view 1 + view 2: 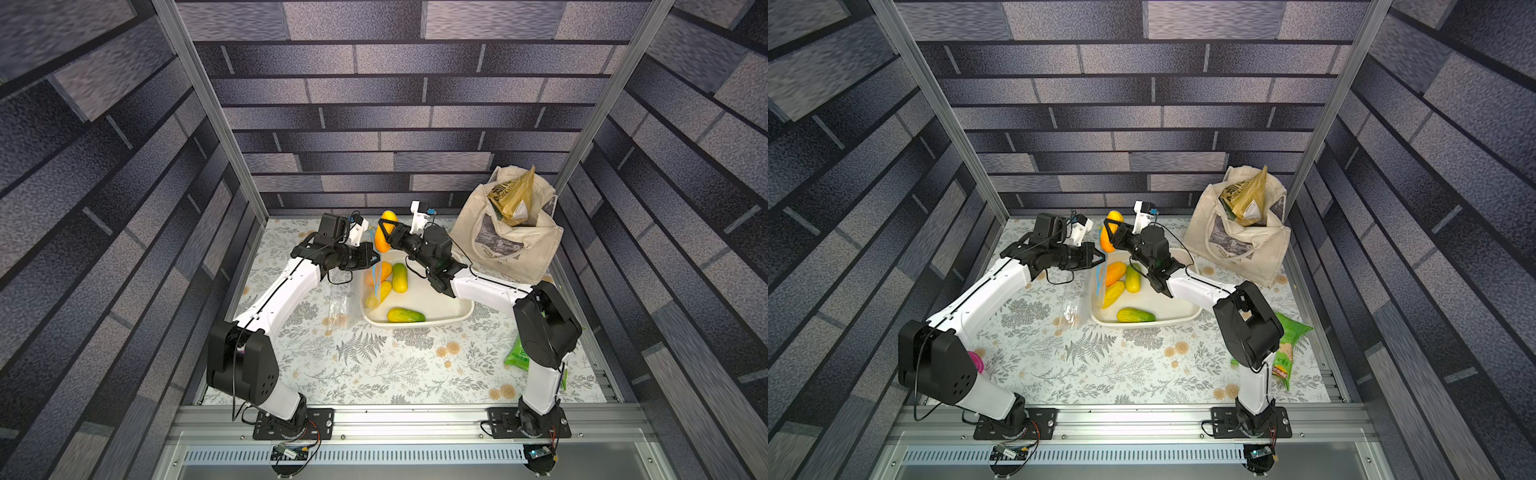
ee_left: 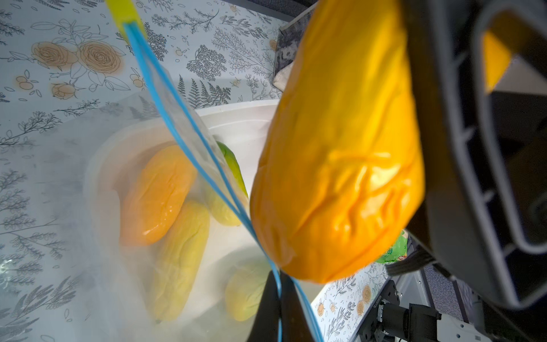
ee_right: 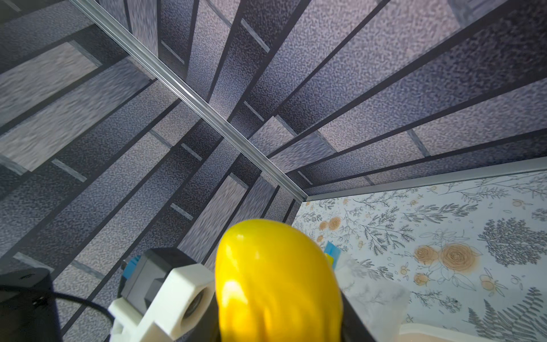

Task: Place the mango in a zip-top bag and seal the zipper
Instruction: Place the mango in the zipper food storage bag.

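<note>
**Left gripper (image 1: 376, 260).** Clenched on the zipper (image 2: 183, 130). In the left wrist view the blue strip is pinched between my black fingers (image 2: 263, 319). The gripper stands above the left rim of the white tray (image 1: 457, 318).

**Zip-top bag (image 1: 370, 291).** It hangs from that grip, down along the tray's left rim. Whether its lower end rests on the table I cannot tell. The film is clear and the tray's contents show through it. The zipper's yellow piece (image 2: 124, 11) sits at the end of the strip away from my fingers. Two blue lines run close together along the mouth, and how far it is parted I cannot tell.

**Right gripper (image 1: 384, 234).** Grasping the mango (image 1: 389, 217), which is orange-yellow and held on end above the tray's far left corner. The mango is outside the bag, just beside its mouth. In the left wrist view its lower end overlaps the blue strip, and contact cannot be judged. In the right wrist view the mango (image 3: 278, 281) stands up between the jaws.

**Surroundings.**
- Four other fruits (image 1: 400, 277) lie inside the tray, toward its left and near sides.
- The zip-top bag's lower part shows just left of the tray.
- A canvas tote (image 1: 511, 245) stands beyond the tray's far right corner.
- A green snack packet (image 1: 1291, 336) lies to the right of the tray, on its near side, partly hidden by my right arm.
</note>
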`<state>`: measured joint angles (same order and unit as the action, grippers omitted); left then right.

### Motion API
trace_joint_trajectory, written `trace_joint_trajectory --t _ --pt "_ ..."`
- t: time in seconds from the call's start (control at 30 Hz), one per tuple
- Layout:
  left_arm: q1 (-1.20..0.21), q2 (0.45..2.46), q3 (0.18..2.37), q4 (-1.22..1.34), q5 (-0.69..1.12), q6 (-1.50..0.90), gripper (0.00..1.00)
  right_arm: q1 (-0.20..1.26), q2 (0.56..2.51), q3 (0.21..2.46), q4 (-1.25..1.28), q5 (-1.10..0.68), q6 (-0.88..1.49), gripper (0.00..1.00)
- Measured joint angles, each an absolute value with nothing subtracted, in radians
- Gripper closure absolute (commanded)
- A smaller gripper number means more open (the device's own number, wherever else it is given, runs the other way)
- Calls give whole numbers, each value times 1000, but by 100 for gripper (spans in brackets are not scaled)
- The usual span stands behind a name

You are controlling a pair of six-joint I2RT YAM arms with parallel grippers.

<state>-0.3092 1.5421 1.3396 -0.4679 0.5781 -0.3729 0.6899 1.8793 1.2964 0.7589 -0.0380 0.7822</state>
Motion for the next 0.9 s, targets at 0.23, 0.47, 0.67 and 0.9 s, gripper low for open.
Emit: trace_joint_trajectory --t 0.23,0.47,0.67,0.9 --pt "-309 1555 1346 -471 585 -374 100 697 1879 1288 900 -12 786 100" --pt "-309 1557 1346 -474 588 -375 100 720 1887 1283 937 -5 785 100" --pt "-305 1557 1345 -480 596 -392 100 736 1960 1288 957 -1 786 100" --pt "-281 1556 1327 -477 599 -424 100 736 1973 1267 970 31 773 100"
